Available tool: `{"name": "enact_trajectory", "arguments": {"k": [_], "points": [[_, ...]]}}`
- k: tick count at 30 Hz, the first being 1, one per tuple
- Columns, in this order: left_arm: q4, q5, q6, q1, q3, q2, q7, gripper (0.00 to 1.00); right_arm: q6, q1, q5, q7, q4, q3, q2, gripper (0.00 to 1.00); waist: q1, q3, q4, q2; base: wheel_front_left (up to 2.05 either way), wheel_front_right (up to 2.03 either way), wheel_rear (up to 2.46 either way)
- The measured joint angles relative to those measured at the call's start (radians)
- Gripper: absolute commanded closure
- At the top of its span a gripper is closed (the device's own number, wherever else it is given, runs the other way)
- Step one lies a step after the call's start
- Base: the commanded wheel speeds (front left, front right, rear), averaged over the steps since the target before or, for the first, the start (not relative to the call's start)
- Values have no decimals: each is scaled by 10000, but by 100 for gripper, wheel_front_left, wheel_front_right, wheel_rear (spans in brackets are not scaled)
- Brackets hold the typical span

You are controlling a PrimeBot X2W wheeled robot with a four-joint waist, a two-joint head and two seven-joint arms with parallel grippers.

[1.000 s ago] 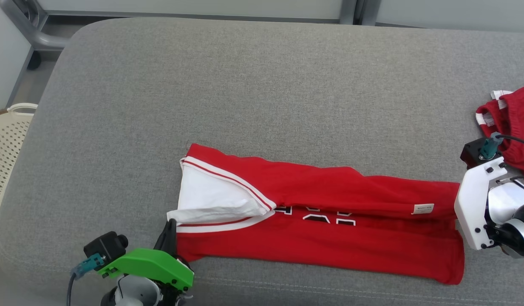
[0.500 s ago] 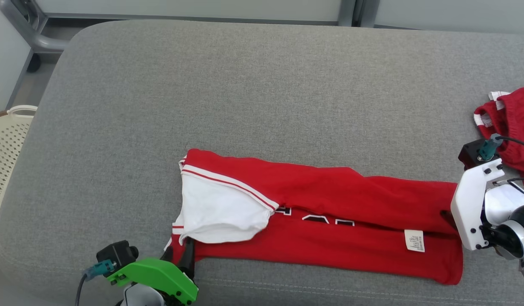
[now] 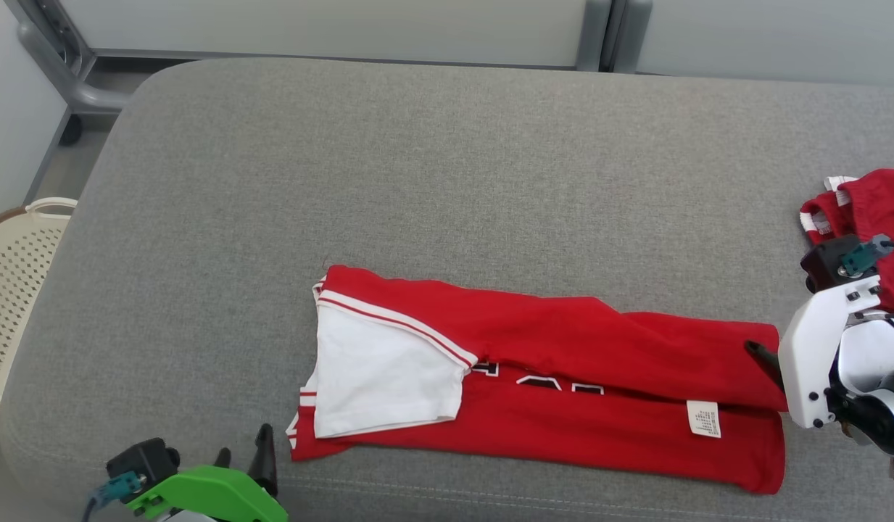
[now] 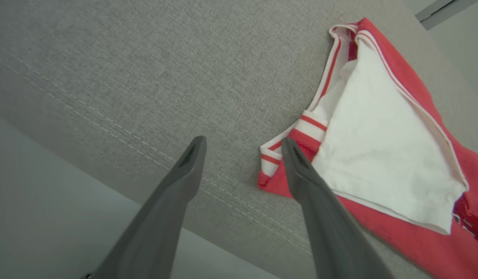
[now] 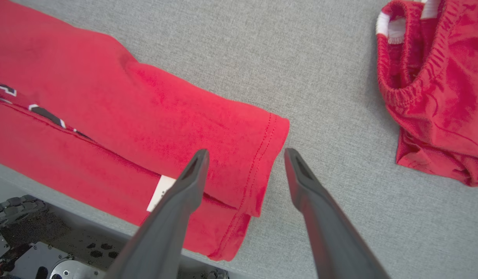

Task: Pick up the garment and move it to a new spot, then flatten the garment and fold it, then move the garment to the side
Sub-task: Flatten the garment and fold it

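Note:
The garment (image 3: 563, 377) is a red jersey with white trim and a white panel, folded lengthwise into a long strip near the front edge of the grey cushion (image 3: 447, 181). My left gripper (image 3: 243, 446) stands open just off its left end, touching nothing. In the left wrist view the left gripper (image 4: 242, 142) has its right finger over the striped corner of the garment (image 4: 378, 155). My right gripper (image 3: 764, 359) is at the strip's right end. In the right wrist view the right gripper (image 5: 246, 154) is open and straddles the hem of the garment (image 5: 145, 116) without holding it.
A second, crumpled red piece of clothing (image 3: 874, 217) lies at the cushion's right edge, close to my right arm; it is also in the right wrist view (image 5: 436, 89). A cream perforated basket (image 3: 11, 290) stands on the floor to the left. A metal frame (image 3: 62, 65) runs behind.
Both grippers opened and let go of the garment, whose front layer dropped flat. The left gripper drew back to the lower left. The camera tilted slightly.

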Motion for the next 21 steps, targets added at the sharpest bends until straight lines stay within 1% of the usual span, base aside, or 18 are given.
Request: {"name": "enact_trajectory", "arguments": {"k": [2,4,9,11,15,17,21], "points": [[-226,40,31,128,178,171,-219,0,0,149,-67,-453,-96,-207,128,0,0,-131,7,0,0,0,0],[-556,119,-33,150,328,301,-550,0,0,250,-192,-999,-161,-491,464,0,0,-278,12,0,0,0,0],[-1127,127,-548,90,685,278,-1490,0,0,525,-376,-2640,-109,-1131,1567,0,0,-667,0,0,0,0,0],[-1204,19,-872,-34,823,130,-1896,0,0,569,-531,-3329,50,-1329,2000,0,0,-826,-26,0,0,0,0],[-1363,6,-1124,-336,1047,-182,-2602,0,0,595,-832,-4730,357,-1492,2727,0,0,-1135,-99,0,0,0,0],[-1429,2,-1356,-471,1185,-341,-2811,0,0,600,-997,-5442,483,-1522,2932,0,0,-1272,-140,0,0,0,0],[-1526,100,-1781,-695,1221,-700,-2999,0,-2,601,-1488,-6924,819,-2013,3628,0,0,-1476,-231,0,0,0,0]]}}
